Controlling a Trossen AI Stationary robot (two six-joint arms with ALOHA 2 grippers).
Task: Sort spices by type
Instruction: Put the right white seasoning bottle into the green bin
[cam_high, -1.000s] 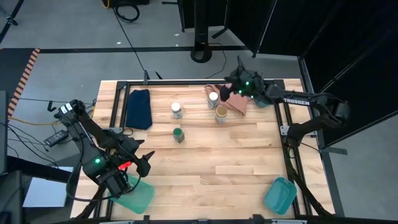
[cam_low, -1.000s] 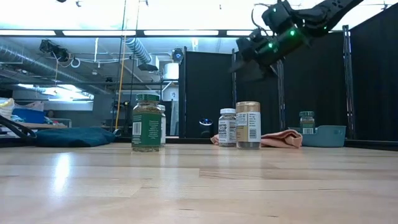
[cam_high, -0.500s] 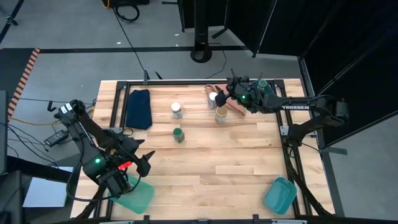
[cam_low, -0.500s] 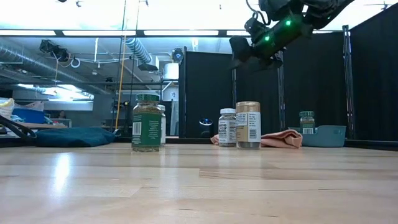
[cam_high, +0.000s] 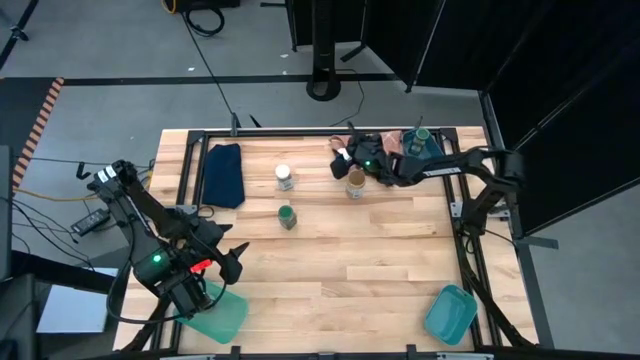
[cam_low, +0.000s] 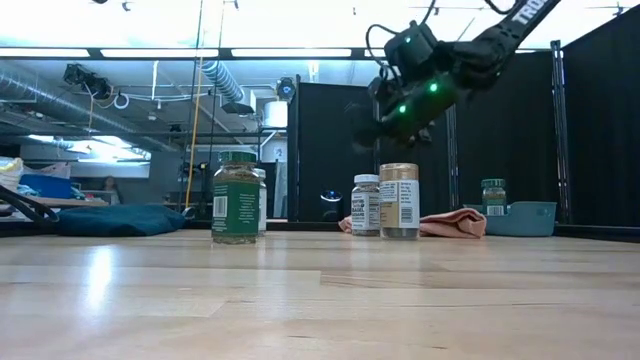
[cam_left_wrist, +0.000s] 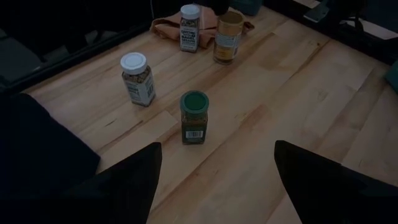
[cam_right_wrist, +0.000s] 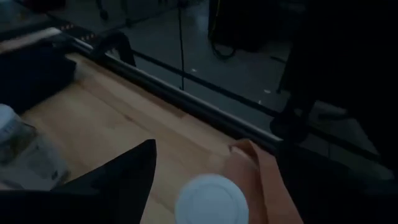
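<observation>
Four spice jars stand on the table's far half. A green-lid jar (cam_high: 287, 216) and a white-lid jar (cam_high: 285, 177) are left of centre. A tan-lid jar (cam_high: 355, 183) stands by the pink cloth (cam_low: 455, 224). Beside it is a second white-lid jar (cam_low: 366, 205). My right gripper (cam_high: 345, 160) hovers open above that jar. In the right wrist view its lid (cam_right_wrist: 211, 199) shows low between my fingers, untouched. Another green-lid jar (cam_low: 493, 197) sits in a teal bin (cam_low: 525, 217) at the far right. My left gripper (cam_high: 225, 260) waits open near the left edge.
A folded dark blue cloth (cam_high: 224, 175) lies at the far left. Teal bins sit at the near left corner (cam_high: 222, 310) and near right corner (cam_high: 450, 313). A black metal frame (cam_high: 300, 133) runs along the far edge. Bare wood fills the middle and near side.
My right gripper has shifted slightly toward the table's left and come down. It now hangs just over the white-lid jar by the pink cloth. No jar has moved.
</observation>
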